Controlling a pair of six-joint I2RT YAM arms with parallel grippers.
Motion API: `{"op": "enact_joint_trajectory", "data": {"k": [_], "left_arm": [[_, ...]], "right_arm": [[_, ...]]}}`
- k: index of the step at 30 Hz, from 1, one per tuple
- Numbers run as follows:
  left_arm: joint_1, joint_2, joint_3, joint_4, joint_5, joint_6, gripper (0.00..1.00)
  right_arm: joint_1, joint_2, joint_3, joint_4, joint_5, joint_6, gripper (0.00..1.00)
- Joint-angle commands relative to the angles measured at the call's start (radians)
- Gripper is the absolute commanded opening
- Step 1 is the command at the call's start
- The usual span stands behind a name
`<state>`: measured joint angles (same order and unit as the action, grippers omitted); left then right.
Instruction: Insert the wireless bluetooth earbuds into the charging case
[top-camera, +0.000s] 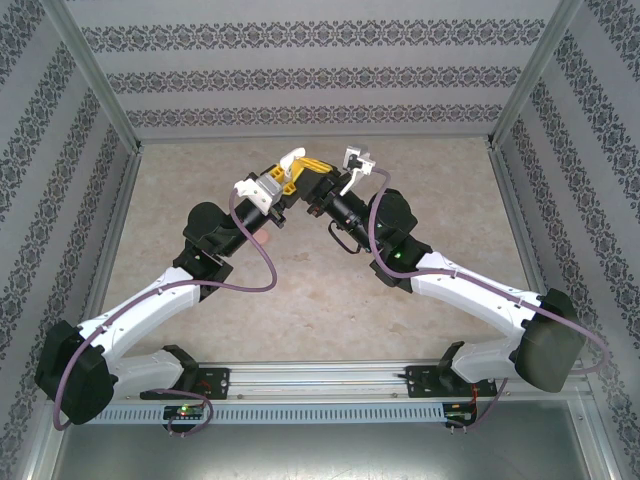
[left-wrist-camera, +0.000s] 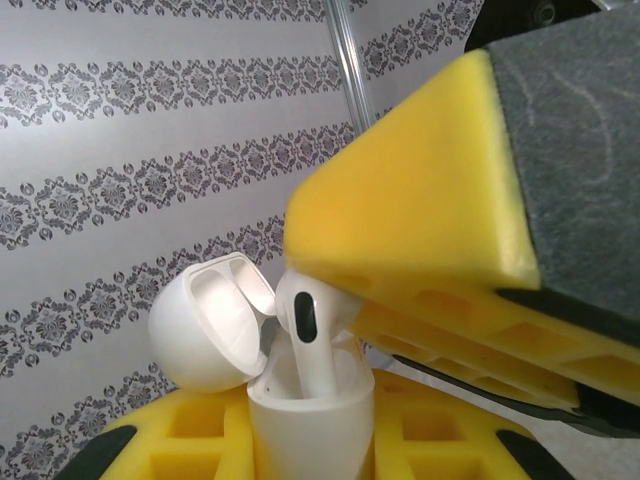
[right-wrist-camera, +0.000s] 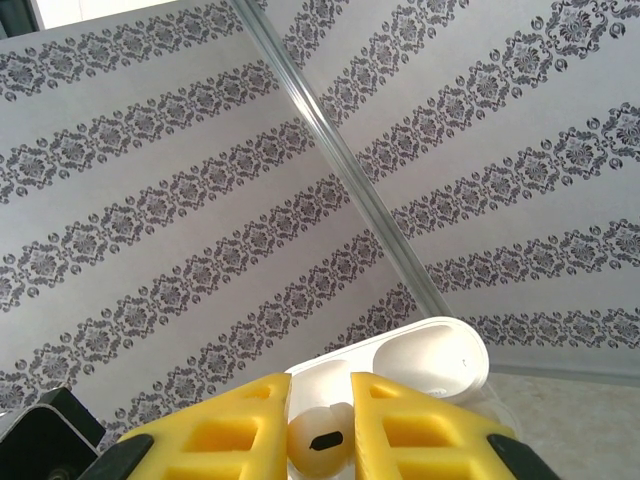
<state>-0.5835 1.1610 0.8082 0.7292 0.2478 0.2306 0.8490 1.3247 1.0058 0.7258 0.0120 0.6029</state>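
Note:
My left gripper (left-wrist-camera: 310, 445) is shut on the body of a white charging case (left-wrist-camera: 310, 420), whose lid (left-wrist-camera: 205, 325) is swung open to the left. A white earbud (left-wrist-camera: 305, 330) stands with its stem inside the case. Its head is pinched by my right gripper (right-wrist-camera: 320, 425), whose yellow fingers (left-wrist-camera: 420, 200) come in from the upper right. In the right wrist view the earbud's head (right-wrist-camera: 322, 440) sits between the yellow pads, with the open case (right-wrist-camera: 420, 360) behind it. From above, the left gripper (top-camera: 288, 178) and the right gripper (top-camera: 322, 180) meet raised over the mid-table, the case (top-camera: 292, 158) between them.
Patterned walls enclose the beige table (top-camera: 440, 200) on three sides, with metal corner posts (top-camera: 95, 75) at the back. Both arms reach inward from the near rail (top-camera: 320, 380).

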Motion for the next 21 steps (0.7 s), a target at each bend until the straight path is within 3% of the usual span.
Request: {"op": "enact_joint_trajectory", "data": {"k": [1,8,16,21], "left_arm": [[-0.016,-0.026,0.031,0.064,-0.005,-0.024,0.00],[-0.016,-0.026,0.035,0.057,-0.007,-0.026,0.00],[-0.016,-0.024,0.031,0.059,-0.010,-0.030,0.00],[-0.016,-0.026,0.027,0.063,-0.010,-0.033,0.00]], "right_arm": [[0.022,0.030,-0.006,-0.019,-0.035,0.008,0.20],[0.025,0.057,-0.012,-0.027,-0.005,0.026,0.21],[0.026,0.049,-0.006,-0.041,0.043,0.044,0.39],[0.021,0.042,0.015,-0.060,0.080,0.048,0.41]]}}
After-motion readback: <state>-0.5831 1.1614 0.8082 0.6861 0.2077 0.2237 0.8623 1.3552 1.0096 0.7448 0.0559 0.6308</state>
